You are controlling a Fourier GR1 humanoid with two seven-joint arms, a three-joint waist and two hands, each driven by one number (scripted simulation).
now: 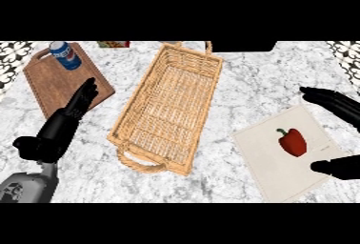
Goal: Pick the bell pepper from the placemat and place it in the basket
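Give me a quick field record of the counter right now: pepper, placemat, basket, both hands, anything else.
bell pepper: red, lying on the placemat, untouched
placemat: pale, at the right, near the counter's front
basket: wicker, centre, nothing inside
right hand: open, fingers and thumb spread either side of the pepper, apart from it
left hand: open, at the left, resting
cutting board: wooden, far left
can: blue, on the board
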